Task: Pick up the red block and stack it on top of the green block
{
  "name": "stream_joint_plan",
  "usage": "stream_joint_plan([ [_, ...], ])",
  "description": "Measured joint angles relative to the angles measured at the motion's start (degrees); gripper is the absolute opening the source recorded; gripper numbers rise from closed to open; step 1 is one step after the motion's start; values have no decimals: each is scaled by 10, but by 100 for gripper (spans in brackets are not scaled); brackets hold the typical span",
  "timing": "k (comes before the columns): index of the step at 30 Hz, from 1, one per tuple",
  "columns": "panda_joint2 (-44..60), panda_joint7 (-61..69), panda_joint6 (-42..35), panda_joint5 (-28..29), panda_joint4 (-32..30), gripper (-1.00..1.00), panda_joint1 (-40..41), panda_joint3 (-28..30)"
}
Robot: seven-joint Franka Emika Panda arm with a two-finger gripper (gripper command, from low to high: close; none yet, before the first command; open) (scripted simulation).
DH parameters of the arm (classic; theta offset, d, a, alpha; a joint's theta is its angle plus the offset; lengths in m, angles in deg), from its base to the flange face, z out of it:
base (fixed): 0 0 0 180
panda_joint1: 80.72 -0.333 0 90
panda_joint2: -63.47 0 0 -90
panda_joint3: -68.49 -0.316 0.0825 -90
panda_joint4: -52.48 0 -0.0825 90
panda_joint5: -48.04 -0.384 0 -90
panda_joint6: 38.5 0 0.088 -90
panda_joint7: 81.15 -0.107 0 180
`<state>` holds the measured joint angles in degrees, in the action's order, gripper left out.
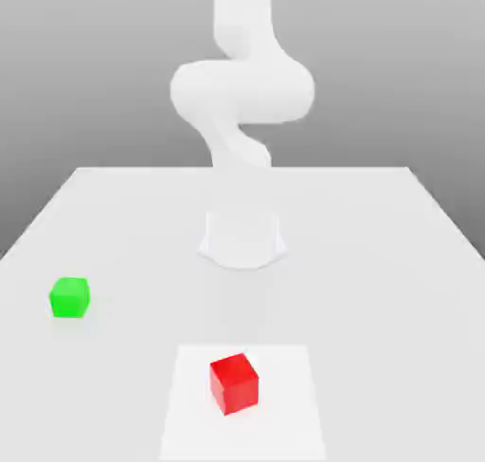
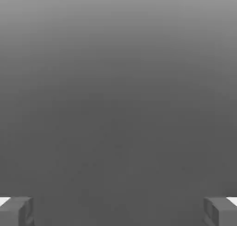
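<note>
My gripper (image 2: pixel 118 212) was wide open and empty. The red block (image 1: pixel 234 384) sat turned on the white patch (image 1: pixel 289 422); closing misaligned, I could have pushed it away.

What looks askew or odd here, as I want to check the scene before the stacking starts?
The red block sits turned askew on the white patch, its edges out of line with the patch's. The green block looks normal. I see no damage.
</note>
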<state>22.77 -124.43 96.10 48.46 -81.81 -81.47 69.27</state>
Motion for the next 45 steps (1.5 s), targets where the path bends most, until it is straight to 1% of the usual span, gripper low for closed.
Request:
stream_joint_plan([
  [10,212,112,116,7,-103,0,-28,36],
  [20,420,240,230,-10,-203,0,-35,49],
  [26,545,274,331,-42,-196,0,-20,27],
  [27,560,276,344,-45,-194,-100,-17,24],
  [34,561,275,344,-45,-194,-100,-14,21],
  [40,452,250,252,-13,-211,-100,-15,34],
  [45,402,158,225,17,-232,-100,96,83],
])
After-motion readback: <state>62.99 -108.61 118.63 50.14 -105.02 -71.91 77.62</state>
